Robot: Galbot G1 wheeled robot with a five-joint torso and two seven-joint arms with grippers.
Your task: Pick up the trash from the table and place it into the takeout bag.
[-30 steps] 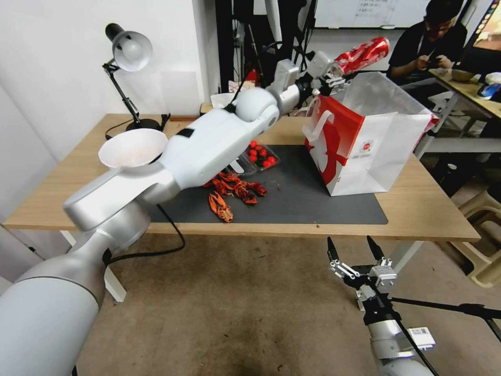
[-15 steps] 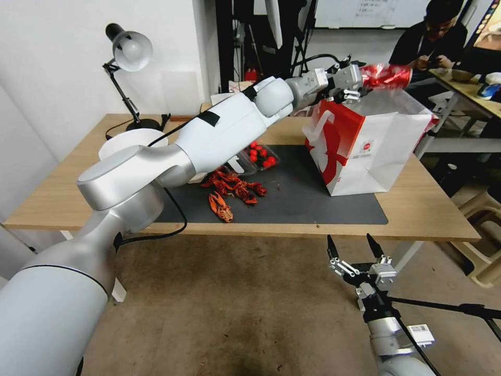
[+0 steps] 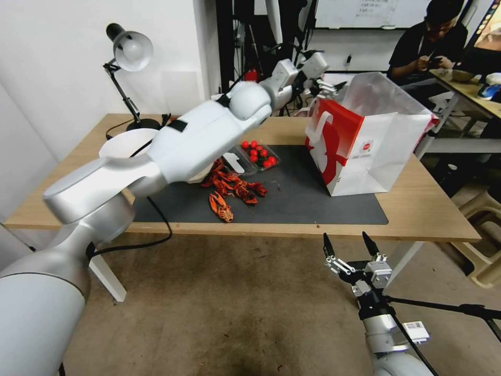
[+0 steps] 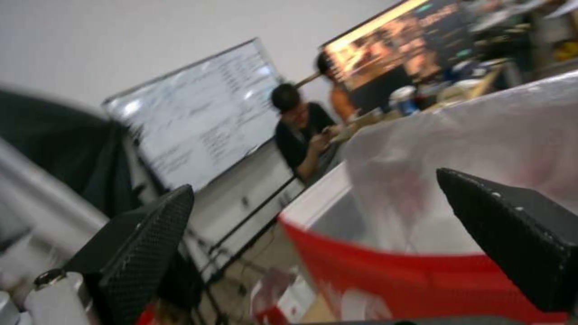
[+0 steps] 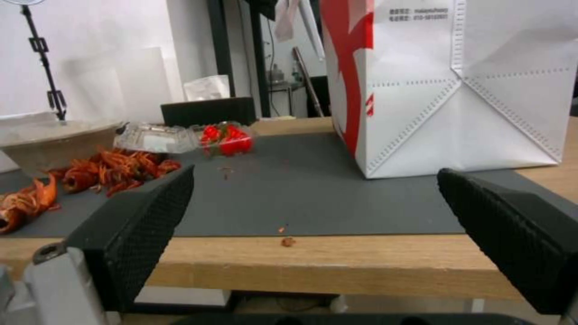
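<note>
The white takeout bag [image 3: 376,151] with red sides stands open on the right of the table's dark mat [image 3: 313,203]. My left gripper [image 3: 327,86] hangs beside the bag's upper left rim, open and empty; in the left wrist view its fingers [image 4: 144,253] stand wide apart before the bag [image 4: 421,253]. A round bowl [image 3: 121,145] sits at the table's left, partly hidden by my left arm. Red crayfish shells [image 3: 232,190] lie on the mat. My right gripper [image 3: 348,245] is open, low in front of the table edge [image 5: 313,266].
A clear box with small red tomatoes [image 3: 258,154] sits mid-mat behind the shells. A desk lamp [image 3: 128,52] stands at the table's back left. A person sits at another desk behind the bag. Bare mat lies between the shells and the bag.
The red can that my left gripper held above the bag is gone from it. That gripper has opened and drawn back to the bag's left rim. The right arm barely moved.
</note>
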